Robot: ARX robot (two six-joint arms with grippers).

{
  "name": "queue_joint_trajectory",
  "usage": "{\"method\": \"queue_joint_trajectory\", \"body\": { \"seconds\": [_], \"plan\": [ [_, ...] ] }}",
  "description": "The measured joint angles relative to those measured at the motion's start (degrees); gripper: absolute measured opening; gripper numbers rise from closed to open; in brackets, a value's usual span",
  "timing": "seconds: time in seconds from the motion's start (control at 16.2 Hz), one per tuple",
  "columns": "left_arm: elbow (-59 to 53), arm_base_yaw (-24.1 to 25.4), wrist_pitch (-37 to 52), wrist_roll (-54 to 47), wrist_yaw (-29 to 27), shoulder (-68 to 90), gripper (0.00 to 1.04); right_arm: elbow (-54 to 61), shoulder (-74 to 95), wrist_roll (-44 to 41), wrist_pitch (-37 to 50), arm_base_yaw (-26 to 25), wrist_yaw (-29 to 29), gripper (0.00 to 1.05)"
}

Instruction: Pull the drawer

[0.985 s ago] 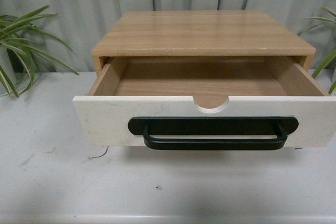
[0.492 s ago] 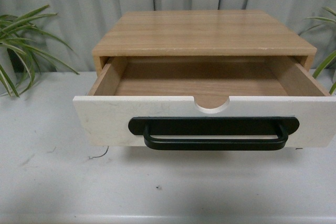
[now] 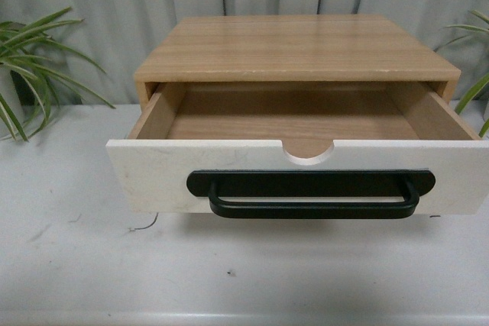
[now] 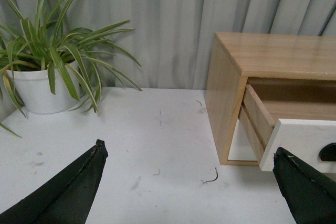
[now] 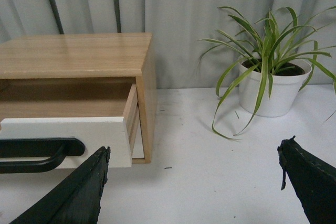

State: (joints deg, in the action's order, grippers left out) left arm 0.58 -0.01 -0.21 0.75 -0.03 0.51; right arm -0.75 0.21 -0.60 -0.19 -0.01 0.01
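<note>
The drawer (image 3: 153,177) stands pulled well out of its light-wood cabinet (image 3: 294,47), showing its bare wood inside. Its white front carries a long black bar handle (image 3: 312,192) and a semicircular notch in the top edge. Neither gripper shows in the front view. In the left wrist view my left gripper (image 4: 191,182) is open over the white table, off the cabinet's left side, with the drawer front (image 4: 302,137) beside one fingertip. In the right wrist view my right gripper (image 5: 191,182) is open off the cabinet's right side, near the drawer front (image 5: 63,137) and its handle (image 5: 37,153). Nothing lies between either pair of fingers.
A white table (image 3: 69,257) carries the cabinet, with grey curtains behind. A potted plant in a white pot (image 4: 37,90) stands at the left, another (image 5: 273,90) at the right. A small curled wire scrap (image 4: 211,177) lies on the table by the cabinet's left corner.
</note>
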Motion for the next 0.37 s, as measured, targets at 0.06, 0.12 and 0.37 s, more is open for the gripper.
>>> {"method": "queue_joint_trajectory", "body": {
  "seconds": [0.06, 0.12, 0.37],
  "plan": [
    [0.0, 0.0, 0.0, 0.0, 0.0, 0.0, 0.98, 0.0, 0.0, 0.0, 0.0, 0.0, 0.0, 0.98],
    [0.0, 0.0, 0.0, 0.0, 0.0, 0.0, 0.98, 0.0, 0.0, 0.0, 0.0, 0.0, 0.0, 0.98],
    [0.0, 0.0, 0.0, 0.0, 0.0, 0.0, 0.98, 0.0, 0.0, 0.0, 0.0, 0.0, 0.0, 0.98]
  ]
}}
